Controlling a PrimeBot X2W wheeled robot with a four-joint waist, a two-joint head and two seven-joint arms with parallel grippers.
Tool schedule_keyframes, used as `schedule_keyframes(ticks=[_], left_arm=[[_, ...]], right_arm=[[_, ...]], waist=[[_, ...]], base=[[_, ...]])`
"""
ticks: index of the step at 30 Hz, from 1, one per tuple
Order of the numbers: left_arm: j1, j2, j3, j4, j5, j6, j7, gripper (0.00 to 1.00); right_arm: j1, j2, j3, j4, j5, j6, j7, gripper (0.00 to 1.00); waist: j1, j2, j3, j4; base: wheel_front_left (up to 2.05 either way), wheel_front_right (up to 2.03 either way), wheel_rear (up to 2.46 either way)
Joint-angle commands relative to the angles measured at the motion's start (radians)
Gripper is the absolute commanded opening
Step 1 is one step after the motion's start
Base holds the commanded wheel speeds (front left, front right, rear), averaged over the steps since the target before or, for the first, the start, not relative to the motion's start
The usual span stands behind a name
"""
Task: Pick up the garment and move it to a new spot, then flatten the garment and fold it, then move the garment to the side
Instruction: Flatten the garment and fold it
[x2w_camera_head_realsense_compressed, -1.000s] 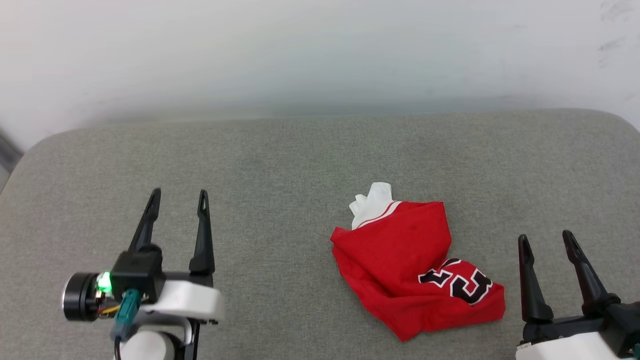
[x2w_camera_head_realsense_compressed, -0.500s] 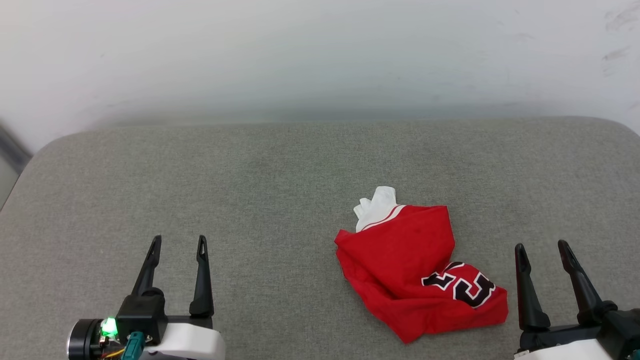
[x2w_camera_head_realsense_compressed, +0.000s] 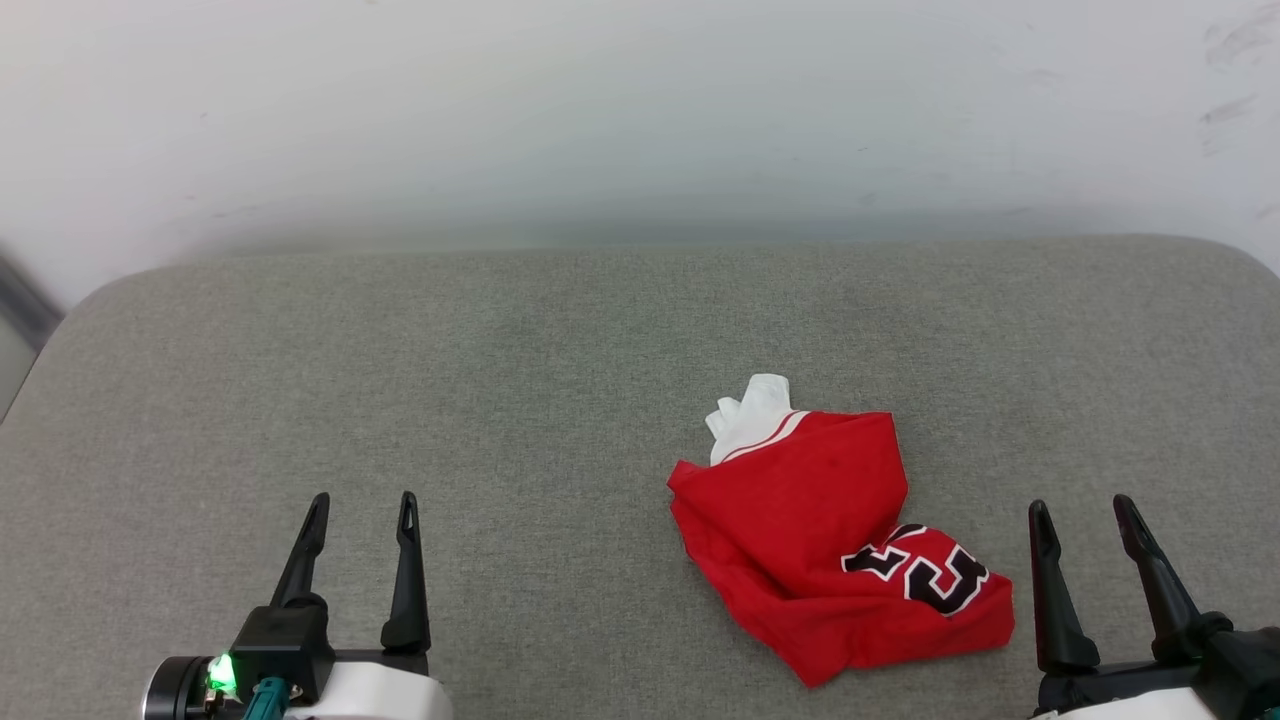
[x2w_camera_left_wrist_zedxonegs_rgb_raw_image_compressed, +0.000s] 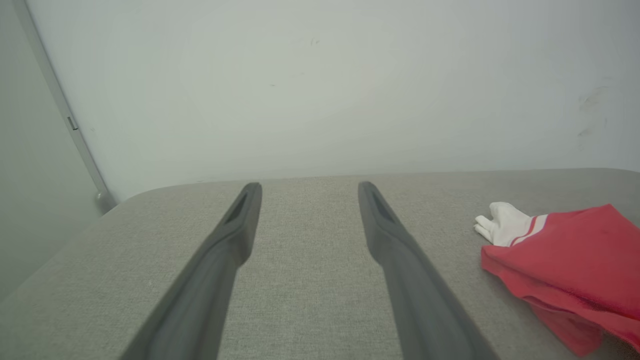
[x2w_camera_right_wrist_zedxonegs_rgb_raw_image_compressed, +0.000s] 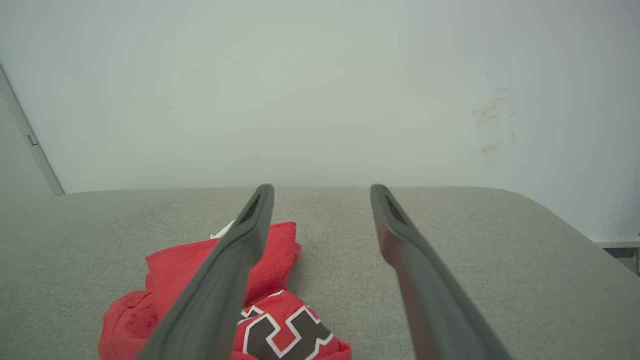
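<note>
Left gripper (x2w_camera_head_realsense_compressed: 363, 500) stood with its two fingers spread wide and nothing between them, at the near left of the grey pad (x2w_camera_head_realsense_compressed: 500, 380), well apart from the shirt (x2w_camera_head_realsense_compressed: 800, 520). Right gripper (x2w_camera_head_realsense_compressed: 1080, 503) was likewise spread and empty at the near right, just beside the shirt's nearest corner but not touching it. The shirt lay crumpled in a heap right of the pad's middle. Its red cloth was folded over itself, with a white sleeve (x2w_camera_head_realsense_compressed: 750, 410) poking out at the far end and part of the black number (x2w_camera_head_realsense_compressed: 925, 575) showing at the near right.

It looked light, thin and limp. It would likely sag from any single pinch and bunch rather than move as a whole. It did not look fragile, though smooth jersey cloth might slip out of a shallow pinch. A raised fold seemed the best hold, perhaps the ridge by the number, nearest the right gripper. The sleeve offered a second hold for the left.

Both arms sat close to the body, fingers pointing toward the wall at a shallow angle over the pad. In the right wrist view, one finger crossed in front of the shirt.
</note>
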Motion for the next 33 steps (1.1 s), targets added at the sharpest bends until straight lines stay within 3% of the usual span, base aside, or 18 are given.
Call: schedule_keyframes(ticks=[1, 11, 16, 24, 33], left_arm=[[0.011, -0.008, 0.009, 0.005, 0.009, -0.011, -0.003, 1.0], [-0.002, -0.036, 0.055, 0.022, 0.037, -0.059, -0.003, 1.0], [-0.072, -0.036, 0.061, 0.029, 0.045, -0.108, -0.003, 1.0], [-0.336, -0.007, 0.044, 0.026, 0.046, -0.192, -0.002, 1.0], [-0.68, 0.053, -0.086, 0.183, 0.016, -0.227, 0.028, 1.0]], right_arm=[[0.006, 0.002, 0.001, -0.001, 0.004, 0.0, -0.002, 1.0], [0.004, 0.002, -0.001, -0.002, 0.004, 0.0, -0.002, 1.0], [-0.006, 0.002, -0.003, -0.005, 0.001, 0.0, -0.002, 1.0], [-0.031, 0.002, -0.012, -0.02, -0.005, 0.0, -0.002, 1.0], [-0.077, 0.002, -0.014, -0.027, 0.004, 0.0, -0.002, 1.0]], waist=[[0.0, 0.0, 0.001, 0.0], [0.0, 0.0, 0.002, -0.005], [0.0, 0.0, 0.008, -0.009], [0.0, 0.0, 0.056, -0.022], [0.0, 0.0, 0.145, -0.069]], base=[[0.0, 0.0, 0.0], [0.0, 0.0, 0.0], [0.0, 0.0, 0.0], [0.0, 0.0, 0.0], [0.0, 0.0, 0.0]])
